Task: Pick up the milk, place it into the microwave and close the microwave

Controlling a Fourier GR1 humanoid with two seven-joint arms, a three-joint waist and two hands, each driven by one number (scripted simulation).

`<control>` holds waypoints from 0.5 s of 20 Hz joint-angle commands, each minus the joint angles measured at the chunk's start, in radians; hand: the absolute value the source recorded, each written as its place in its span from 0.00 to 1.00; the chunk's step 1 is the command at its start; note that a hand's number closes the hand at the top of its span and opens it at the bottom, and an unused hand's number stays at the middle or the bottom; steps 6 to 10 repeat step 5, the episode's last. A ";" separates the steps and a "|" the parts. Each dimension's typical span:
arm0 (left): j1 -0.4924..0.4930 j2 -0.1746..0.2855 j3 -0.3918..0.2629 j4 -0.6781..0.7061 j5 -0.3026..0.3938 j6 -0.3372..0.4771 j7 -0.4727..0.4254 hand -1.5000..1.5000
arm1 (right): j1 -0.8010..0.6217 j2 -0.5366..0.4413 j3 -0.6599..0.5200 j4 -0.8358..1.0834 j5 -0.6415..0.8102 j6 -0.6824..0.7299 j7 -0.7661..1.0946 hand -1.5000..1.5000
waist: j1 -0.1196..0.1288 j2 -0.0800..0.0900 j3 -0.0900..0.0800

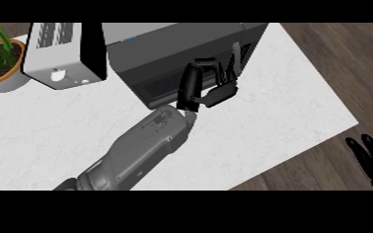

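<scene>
The dark grey microwave stands at the back of the white counter, its door flat against its front. My left hand reaches up from the lower left. Its fingers are bent and curled at the door's right part, near the right edge. The hand holds nothing. No milk shows anywhere; the door's dark window lets nothing inside be seen. My right hand rests at the view's right edge over the wooden floor, only its upright fingers showing.
A white and grey toaster stands left of the microwave, close to it. A potted plant is at the far left edge. The white counter ends in a slanted front edge, with wooden floor beyond.
</scene>
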 commanded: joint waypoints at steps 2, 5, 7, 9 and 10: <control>-0.077 0.000 0.031 0.082 0.024 -0.032 0.005 1.00 | 0.012 -0.017 -0.002 -0.017 -0.028 0.033 -0.001 0.00 | -0.018 0.019 -0.001; -0.091 0.000 0.037 0.084 0.039 -0.031 0.010 1.00 | 0.014 -0.027 -0.007 -0.031 -0.039 0.034 0.010 0.00 | -0.012 0.016 -0.002; -0.091 0.000 0.037 0.084 0.039 -0.031 0.010 1.00 | 0.014 -0.027 -0.007 -0.031 -0.039 0.034 0.010 0.00 | -0.012 0.016 -0.002; -0.091 0.000 0.037 0.084 0.039 -0.031 0.010 1.00 | 0.014 -0.027 -0.007 -0.031 -0.039 0.034 0.010 0.00 | -0.012 0.016 -0.002; -0.091 0.000 0.037 0.084 0.039 -0.031 0.010 1.00 | 0.014 -0.027 -0.007 -0.031 -0.039 0.034 0.010 0.00 | -0.012 0.016 -0.002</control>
